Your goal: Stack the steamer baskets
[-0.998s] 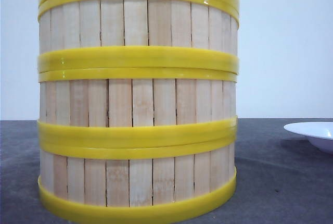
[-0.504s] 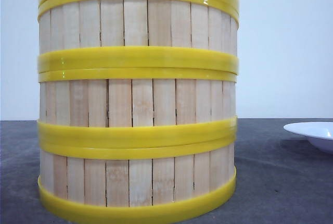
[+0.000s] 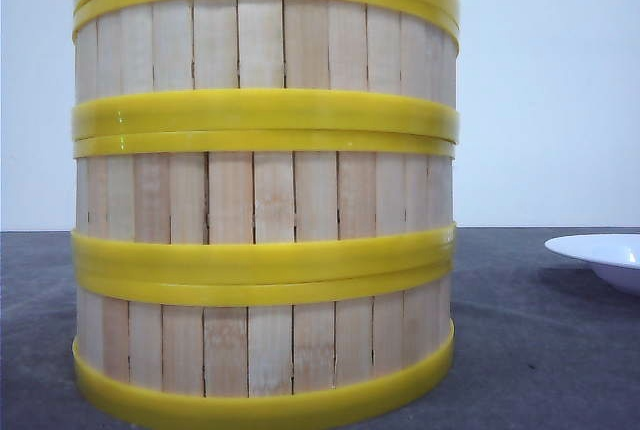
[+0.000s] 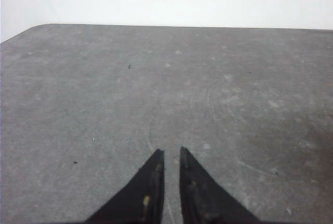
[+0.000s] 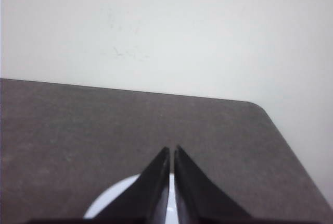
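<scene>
Three steamer baskets stand stacked in one straight column close to the front camera: the bottom basket (image 3: pixel 265 350) on the dark table, the middle basket (image 3: pixel 265 195) on it, the top basket (image 3: pixel 265 45) above. Their yellow rims meet evenly. Neither gripper shows in the front view. In the left wrist view my left gripper (image 4: pixel 170 151) hovers over bare table, fingers nearly together with nothing between them. In the right wrist view my right gripper (image 5: pixel 172 148) is shut and empty above a white plate (image 5: pixel 112 198). No basket appears in either wrist view.
The white shallow plate (image 3: pixel 610 250) lies on the table to the right of the stack. The grey table (image 4: pixel 156 78) ends at a rounded far corner (image 5: pixel 255 107) against a pale wall.
</scene>
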You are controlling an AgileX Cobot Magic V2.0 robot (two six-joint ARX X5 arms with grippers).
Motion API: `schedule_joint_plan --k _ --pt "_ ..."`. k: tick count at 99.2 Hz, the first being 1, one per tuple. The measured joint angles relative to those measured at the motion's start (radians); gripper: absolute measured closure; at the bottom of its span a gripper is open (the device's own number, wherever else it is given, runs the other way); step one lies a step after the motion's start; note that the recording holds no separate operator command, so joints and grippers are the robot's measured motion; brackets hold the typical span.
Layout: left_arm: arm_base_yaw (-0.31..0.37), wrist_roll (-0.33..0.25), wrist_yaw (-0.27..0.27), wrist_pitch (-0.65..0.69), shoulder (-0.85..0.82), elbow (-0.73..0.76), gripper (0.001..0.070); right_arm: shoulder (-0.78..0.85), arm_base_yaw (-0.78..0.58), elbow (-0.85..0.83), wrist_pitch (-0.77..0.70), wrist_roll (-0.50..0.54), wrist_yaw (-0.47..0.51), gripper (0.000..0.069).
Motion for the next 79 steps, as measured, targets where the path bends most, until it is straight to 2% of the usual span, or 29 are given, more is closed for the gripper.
schedule_joint_plan --k 16,33,53,79 --pt "0.000 0.000 0.000 0.000 0.000 0.000 0.0683 -0.134 -0.044 -0.221 0.053 0.000 -0.018 0.0680" --pt "0.000 0.000 0.000 0.000 0.000 0.000 0.0683 -0.238 -0.050 -0.366 0.053 0.000 -0.018 0.0680" --pt "0.000 0.000 0.000 0.000 0.000 0.000 0.0683 -0.325 -0.050 -0.462 0.053 0.031 -0.018 0.0680" --pt "0.000 0.000 0.000 0.000 0.000 0.000 0.0683 -0.329 -0.050 -0.487 0.059 0.064 -0.018 0.0680"
